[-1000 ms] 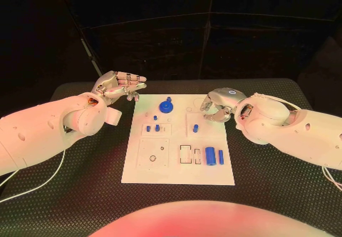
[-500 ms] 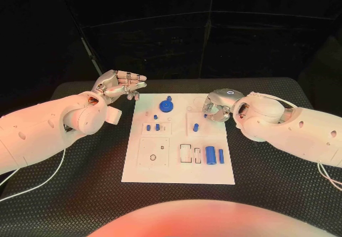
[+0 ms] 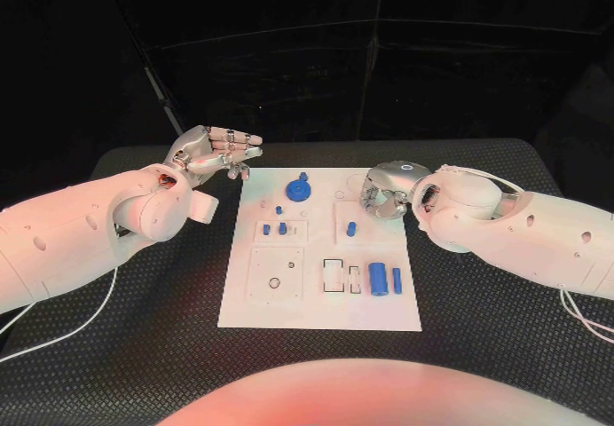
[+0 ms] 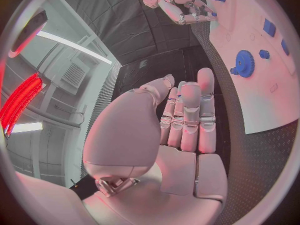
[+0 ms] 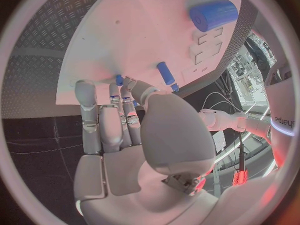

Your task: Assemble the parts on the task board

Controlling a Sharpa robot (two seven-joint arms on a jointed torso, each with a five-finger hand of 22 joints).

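White board [image 3: 320, 306] lies in the middle of the black table [image 3: 499, 337], with bare mat on every side of it. From the head view the blue parts sit on it: a gear [image 3: 298, 190] at the far end, small pegs [image 3: 274, 228] left of centre, one peg [image 3: 350, 230] right of centre, and a thick cylinder [image 3: 378, 278] with a thin pin [image 3: 397, 281] beside it at the near right.

Left hand [image 3: 211, 155] is raised off the board's far left corner, over the mat; its wrist view shows the fingers [image 4: 190, 115] straight, close together and holding nothing, with the gear [image 4: 244, 63] well apart from them.

Right hand [image 3: 388, 191] is above the board's far right part, hiding what lies under it in the head view. Its wrist view shows the fingers [image 5: 106, 115] reaching down at the board's edge, with small blue pieces [image 5: 119, 79] at the tips; whether it has hold of one I cannot tell. The cylinder [image 5: 214, 15] lies well apart from the right hand
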